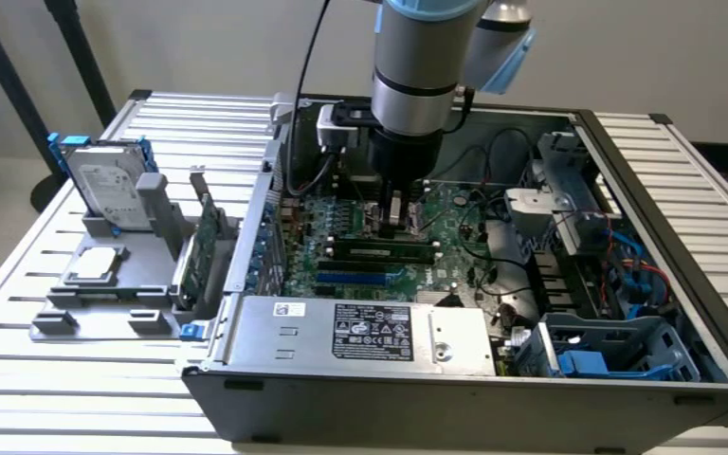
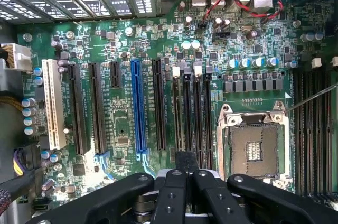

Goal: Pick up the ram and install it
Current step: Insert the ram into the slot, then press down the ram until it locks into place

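On the slatted metal counter lies an open computer case, its side panel off. Inside it sit the green motherboard, a grey power supply with a black label along the near wall, a drive cage toward the exterior view's right with red and blue cables beside it, and a blue plastic bracket in the near right corner. To the exterior view's left of the case, a grey holder tray carries a silver hard drive in a blue frame standing upright, a green expansion card standing on edge, and a small square chip lying flat.

The arm reaches down into the case, and the gripper hangs just above the motherboard near its middle. In the wrist view its black fingers are pressed together with no gap between them, the tips above the end of a memory slot beside the processor socket. Nothing is pinched between them.

The ram is a long, thin, dark stick lying level across the board, just in front of the gripper toward the power supply. It sits along the black slots, with a blue slot just beyond it.
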